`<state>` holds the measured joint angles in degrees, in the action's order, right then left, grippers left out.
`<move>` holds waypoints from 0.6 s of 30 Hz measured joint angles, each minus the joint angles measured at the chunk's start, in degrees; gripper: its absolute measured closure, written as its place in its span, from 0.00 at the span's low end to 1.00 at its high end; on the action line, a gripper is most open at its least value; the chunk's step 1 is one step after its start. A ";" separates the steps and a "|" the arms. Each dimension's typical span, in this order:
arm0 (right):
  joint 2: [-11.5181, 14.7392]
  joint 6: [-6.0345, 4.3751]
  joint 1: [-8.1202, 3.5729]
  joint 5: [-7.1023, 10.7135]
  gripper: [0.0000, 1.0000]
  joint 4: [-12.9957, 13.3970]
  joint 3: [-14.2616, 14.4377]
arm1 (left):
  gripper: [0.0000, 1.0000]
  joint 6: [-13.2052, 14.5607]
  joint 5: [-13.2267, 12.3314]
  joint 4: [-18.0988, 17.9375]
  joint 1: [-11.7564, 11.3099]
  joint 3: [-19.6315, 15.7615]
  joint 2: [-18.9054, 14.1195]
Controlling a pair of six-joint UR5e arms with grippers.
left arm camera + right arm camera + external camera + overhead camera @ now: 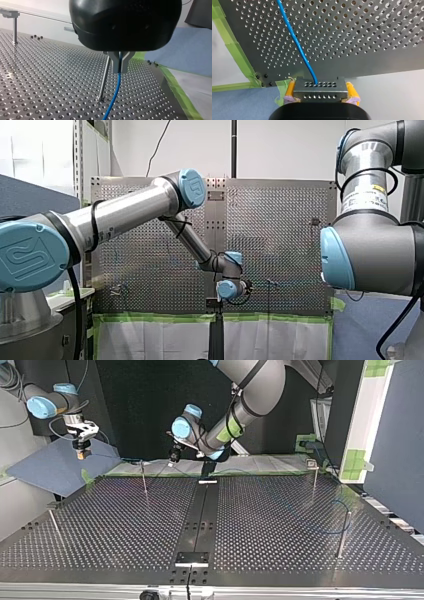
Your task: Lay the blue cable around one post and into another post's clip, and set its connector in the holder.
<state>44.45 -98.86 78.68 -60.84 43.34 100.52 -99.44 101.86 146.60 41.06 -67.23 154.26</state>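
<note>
In the left wrist view my left gripper point(120, 71) is shut on the thin blue cable point(113, 96), just above the perforated table and beside a slim metal post point(103, 80). The cable hangs from the fingers down to the table. In the right wrist view my right gripper point(320, 87), with yellow pads point(290, 88), is shut on the cable's metal connector block point(319, 95). It holds the block off the table's corner, and the blue cable point(297, 42) runs out over the table. In the top view my left gripper point(173, 456) is at the far edge and my right gripper point(81, 454) at the far left.
Several thin posts stand on the table: one point(144, 479) near my left gripper, one point(55, 527) at the top view's left, one with a clip point(312, 464) at the far right, one point(342, 532) at the right with cable looped near it. A black strip point(200, 520) runs down the middle. Green tape point(229, 47) edges the table.
</note>
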 joint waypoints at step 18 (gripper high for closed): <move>-0.01 -0.74 0.26 0.42 1.00 0.36 0.00 | 0.99 -2.15 -1.55 -0.52 -0.47 0.80 1.17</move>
<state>44.44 -99.60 78.95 -60.42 43.70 100.52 -101.59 100.32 146.08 40.59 -66.43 155.43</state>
